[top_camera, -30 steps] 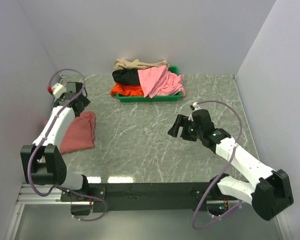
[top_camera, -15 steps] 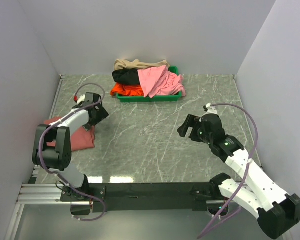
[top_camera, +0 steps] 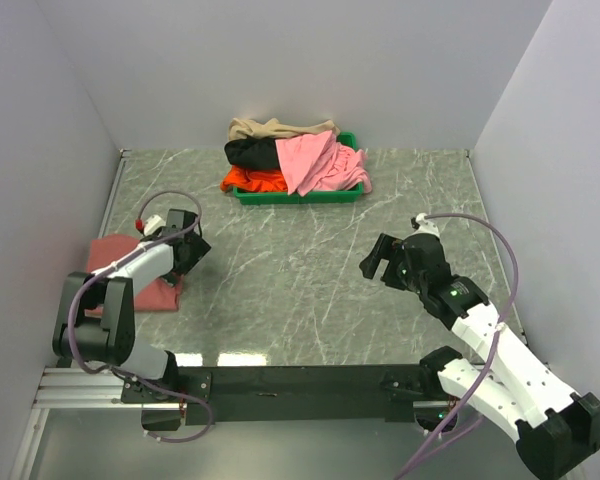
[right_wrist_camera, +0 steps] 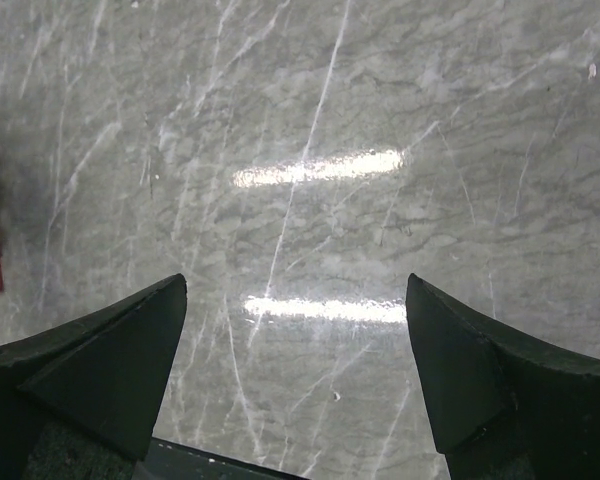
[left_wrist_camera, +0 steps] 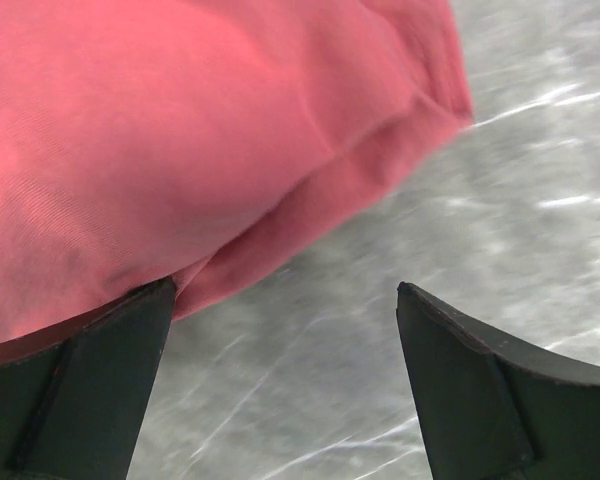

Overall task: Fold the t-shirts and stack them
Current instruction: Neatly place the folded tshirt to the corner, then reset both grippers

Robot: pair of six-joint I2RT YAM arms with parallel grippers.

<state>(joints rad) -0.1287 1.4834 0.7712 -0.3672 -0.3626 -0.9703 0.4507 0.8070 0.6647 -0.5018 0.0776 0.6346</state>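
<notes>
A folded dusty brick-red t-shirt (top_camera: 112, 252) lies flat on the table at the left. My left gripper (top_camera: 185, 250) is open and empty at its right edge. In the left wrist view the shirt (left_wrist_camera: 180, 130) fills the upper left, and the left gripper (left_wrist_camera: 285, 290) straddles bare table, its left finger (left_wrist_camera: 90, 380) against the shirt's folded edge. My right gripper (top_camera: 380, 262) is open and empty above the table at the right, as the right wrist view (right_wrist_camera: 296, 285) shows. The tan (top_camera: 270, 128), black (top_camera: 248, 152), light pink (top_camera: 315, 160) and orange-red (top_camera: 250, 181) t-shirts lie piled in the tray.
The shallow green tray (top_camera: 300, 197) stands at the back centre against the rear wall. White walls close in the left, back and right sides. The grey marbled tabletop (top_camera: 280, 280) lies between the arms. The black base rail runs along the near edge.
My left arm came down to the red shirt's right edge. The red shirt shifted a little to the left. My right gripper drew back to the right.
</notes>
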